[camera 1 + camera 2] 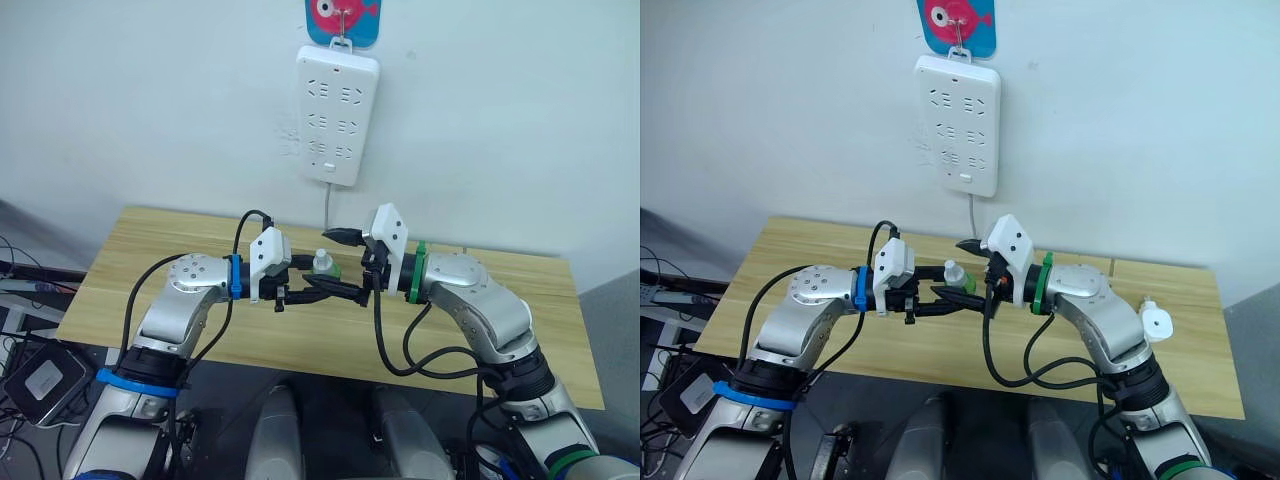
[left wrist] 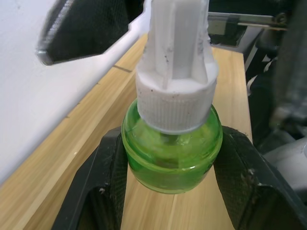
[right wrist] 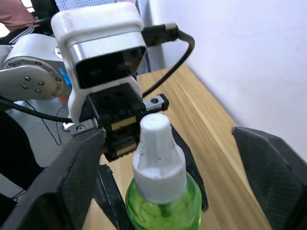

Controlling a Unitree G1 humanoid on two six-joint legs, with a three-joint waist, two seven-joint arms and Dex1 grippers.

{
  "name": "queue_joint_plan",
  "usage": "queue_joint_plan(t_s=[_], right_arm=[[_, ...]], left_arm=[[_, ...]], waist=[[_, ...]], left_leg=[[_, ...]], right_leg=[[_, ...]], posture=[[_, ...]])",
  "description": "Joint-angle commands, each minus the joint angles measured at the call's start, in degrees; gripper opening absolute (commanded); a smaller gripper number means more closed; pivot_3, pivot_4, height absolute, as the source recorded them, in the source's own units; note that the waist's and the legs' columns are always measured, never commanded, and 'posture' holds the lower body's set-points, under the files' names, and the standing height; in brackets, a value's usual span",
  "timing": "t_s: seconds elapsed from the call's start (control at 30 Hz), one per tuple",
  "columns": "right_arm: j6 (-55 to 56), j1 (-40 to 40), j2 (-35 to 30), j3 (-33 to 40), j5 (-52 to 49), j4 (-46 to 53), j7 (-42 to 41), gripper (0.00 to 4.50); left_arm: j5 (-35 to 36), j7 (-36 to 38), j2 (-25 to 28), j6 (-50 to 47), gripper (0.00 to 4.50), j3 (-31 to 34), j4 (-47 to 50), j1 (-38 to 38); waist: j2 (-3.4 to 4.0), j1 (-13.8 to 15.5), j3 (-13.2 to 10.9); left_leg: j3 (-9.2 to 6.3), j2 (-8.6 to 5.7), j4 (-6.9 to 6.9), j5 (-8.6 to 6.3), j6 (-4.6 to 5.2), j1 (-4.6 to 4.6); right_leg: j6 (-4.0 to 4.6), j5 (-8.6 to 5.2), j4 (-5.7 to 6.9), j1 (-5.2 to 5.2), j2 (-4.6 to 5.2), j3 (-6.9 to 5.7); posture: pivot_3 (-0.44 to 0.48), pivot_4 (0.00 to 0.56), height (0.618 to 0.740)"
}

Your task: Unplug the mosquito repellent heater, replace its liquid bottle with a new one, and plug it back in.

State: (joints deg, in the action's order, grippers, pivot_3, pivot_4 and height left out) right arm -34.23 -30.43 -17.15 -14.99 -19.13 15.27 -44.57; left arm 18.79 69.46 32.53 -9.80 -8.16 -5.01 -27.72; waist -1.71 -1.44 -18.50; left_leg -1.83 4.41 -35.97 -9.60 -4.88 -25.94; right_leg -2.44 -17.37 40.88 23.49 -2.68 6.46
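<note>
Green-glass liquid bottle with its ribbed white cap is clamped in the left gripper above the light wooden table, the right gripper spread open around it, while the small white heater lies unplugged near the table's right end, so refitting and replugging remain.

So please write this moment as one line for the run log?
left end effector: shut on green bottle | right end effector: open around its white cap | heater: on table, unplugged | power strip: on wall
</note>
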Motion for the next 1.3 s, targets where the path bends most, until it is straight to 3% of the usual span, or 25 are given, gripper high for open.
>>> queue_joint_plan(t_s=[0.03, 0.2, 0.4, 0.67, 0.83, 1.07, 1.17, 1.3], right_arm=[[-0.5, 0.4, -0.8, 0.3, -1.7, 2.8, -1.0, 2.85], [-2.0, 0.6, -1.7, 1.2, -4.3, 3.9, -2.4, 1.11], [-1.2, -0.9, -1.5, 0.8, -6.9, 2.2, -6.3, 1.05], [5.6, -12.6, -4.2, -3.1, -10.3, -11.9, -34.6, 1.05], [7.9, -16.4, -3.6, -4.7, -8.7, -17.5, -42.3, 1.05], [5.9, -16.3, -13.8, -1.8, -8.1, -18.9, -47.3, 3.45], [5.5, -14.3, -17.4, 0.2, -8.2, -16.8, -43.9, 4.48], [5.0, -9.3, -18.1, 3.9, -6.9, -11.7, -34.5, 4.48]], left_arm=[[0.2, 0.7, 0.4, 1.2, 2.19, 0.9, 0.9, -0.9], [0.2, 0.8, 0.6, 1.5, 2.19, 1.0, 1.2, -0.4], [1.0, 1.0, -0.1, 0.2, 2.19, 0.5, 3.5, 0.2], [5.2, 10.6, 5.1, -3.9, 2.19, -4.1, 16.8, 5.8], [5.8, 11.6, 5.7, -5.0, 2.19, -5.2, 19.2, 6.4], [4.7, 9.6, 5.8, -3.5, 2.19, -2.8, 15.2, 6.3], [4.5, 8.8, 5.9, -2.9, 2.19, -2.0, 13.8, 6.7], [4.0, 5.4, 4.7, -2.7, 2.19, -0.4, 11.1, 5.8]], waist=[[0.00, -0.1, 0.0], [0.00, -0.1, 0.0], [-0.01, -0.1, 0.0], [0.00, -0.2, 0.0], [0.00, 0.7, 0.0], [0.00, 2.3, 0.0], [0.00, 2.6, 0.0], [0.00, 2.3, 0.0]], left_leg=[[0.00, 0.00, 0.01, 0.00, 0.00, 0.00], [-0.06, 0.02, 0.04, 0.00, 0.00, 0.00], [-0.09, 0.01, 0.02, 0.00, 0.00, 0.00], [-0.12, 0.06, 0.05, 0.00, 0.01, 0.04], [-0.36, 0.05, 0.02, 0.00, 0.01, 0.01], [-0.56, 0.01, -0.01, 0.01, -0.01, 0.00], [-0.56, 0.00, 0.00, 0.01, -0.01, -0.01], [-0.68, 0.05, 0.05, 0.01, 0.00, 0.00]], right_leg=[[0.00, 0.00, 0.00, 0.00, 0.00, 0.00], [0.06, 0.03, 0.03, 0.01, -0.01, -0.06], [0.03, 0.02, 0.06, 0.00, -0.01, -0.08], [0.04, 0.01, 0.07, -0.01, -0.07, -0.13], [0.08, 0.00, 0.06, -0.08, -0.06, -0.40], [0.12, -0.04, 0.05, -0.18, -0.01, -0.62], [0.15, -0.05, 0.00, -0.18, 0.00, -0.63], [0.30, -0.13, 0.07, -0.17, -0.04, -0.73]], posture=[[0.039, 0.237, 0.740], [0.044, 0.234, 0.740], [0.064, 0.248, 0.740], [0.128, 0.252, 0.740], [0.135, 0.251, 0.740], [0.112, 0.254, 0.740], [0.090, 0.261, 0.740], [0.078, 0.266, 0.740]])
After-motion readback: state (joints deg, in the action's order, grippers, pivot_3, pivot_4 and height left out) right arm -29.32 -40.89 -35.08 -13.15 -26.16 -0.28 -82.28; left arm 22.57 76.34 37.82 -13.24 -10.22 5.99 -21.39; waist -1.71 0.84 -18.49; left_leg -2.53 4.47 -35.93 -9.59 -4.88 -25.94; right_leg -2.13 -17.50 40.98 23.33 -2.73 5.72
